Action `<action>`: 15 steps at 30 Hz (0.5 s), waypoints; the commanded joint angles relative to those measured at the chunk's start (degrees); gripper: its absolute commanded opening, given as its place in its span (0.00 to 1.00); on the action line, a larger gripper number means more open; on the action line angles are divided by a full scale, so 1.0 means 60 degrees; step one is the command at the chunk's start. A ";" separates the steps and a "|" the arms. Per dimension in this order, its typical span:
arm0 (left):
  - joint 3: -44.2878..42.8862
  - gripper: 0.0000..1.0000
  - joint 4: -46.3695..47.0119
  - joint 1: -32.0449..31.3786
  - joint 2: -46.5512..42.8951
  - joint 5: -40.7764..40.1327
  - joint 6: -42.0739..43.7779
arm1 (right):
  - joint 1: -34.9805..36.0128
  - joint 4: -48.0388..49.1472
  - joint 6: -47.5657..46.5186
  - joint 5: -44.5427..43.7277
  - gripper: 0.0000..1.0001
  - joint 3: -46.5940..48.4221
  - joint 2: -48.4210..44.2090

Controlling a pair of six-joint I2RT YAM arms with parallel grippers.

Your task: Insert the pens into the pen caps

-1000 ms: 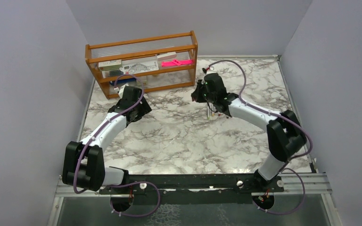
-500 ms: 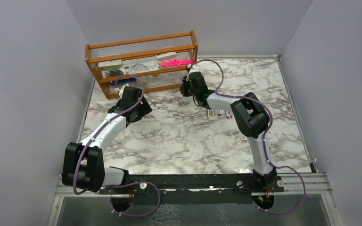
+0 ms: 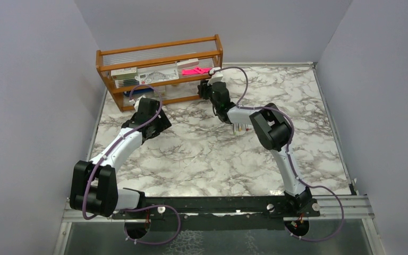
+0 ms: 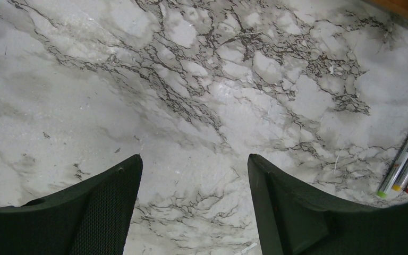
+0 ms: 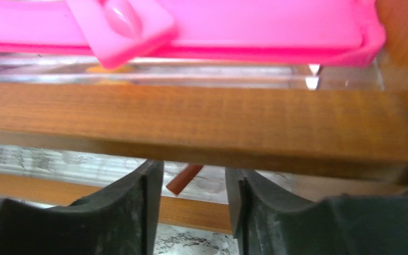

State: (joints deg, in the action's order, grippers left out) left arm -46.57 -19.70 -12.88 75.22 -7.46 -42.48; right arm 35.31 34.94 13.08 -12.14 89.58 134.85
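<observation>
**Item: pens (image 4: pixel 405 164).** They lie side by side in a tight row on the marble counter (image 4: pixel 234 95), at the lower right edge of the left wrist view. In the top view they sit just right of centre, partly under the right forearm.
- Handling, as judged: light, stiff, smooth plastic barrels that are likely to roll or skid.
- Hold: pinch across the mid-barrel and leave the tip end free. They lie so close together that lifting one out alone looks awkward.

**Item: dark red cap (image 5: pixel 182 182), apparently.** It is at low centre of the right wrist view, inside the wooden rack (image 5: pixel 202 125) behind the front rail.
- Handling, as judged: tiny, light and rigid, so easily flicked away.
- Hold: take it across its sides and keep the open end clear.

**Left gripper (image 4: pixel 194 159).** The jaws are wide apart and empty above bare counter, with the pens well off to the right.

**Right gripper (image 5: pixel 195 170).** The jaws are apart and hold nothing. The cap lies just beyond the gap.

**Views.**
- The right wrist view alone shows the cap and, close up, the pink plastic piece (image 5: pixel 218 26) on the shelf above.
- The left wrist view alone shows the pen colours: a green tip and a brown-red end.
- The top view alone shows both arms and the whole rack at upper left.
</observation>
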 commanded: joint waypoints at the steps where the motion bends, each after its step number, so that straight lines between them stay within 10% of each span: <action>1: 0.0056 0.74 0.0155 -0.0050 0.0058 0.0220 0.0093 | 0.0059 0.1582 -0.0434 -0.0499 0.50 -0.0310 0.0498; 15: -0.0102 0.72 0.0872 -0.0952 0.0535 -0.0153 0.0089 | 0.0178 0.4173 -0.0043 -0.0111 0.50 -0.5848 -0.3574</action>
State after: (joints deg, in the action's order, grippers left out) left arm -46.52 -17.32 -14.52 76.93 -6.79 -42.50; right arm 35.77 51.94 11.97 -12.67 61.06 122.04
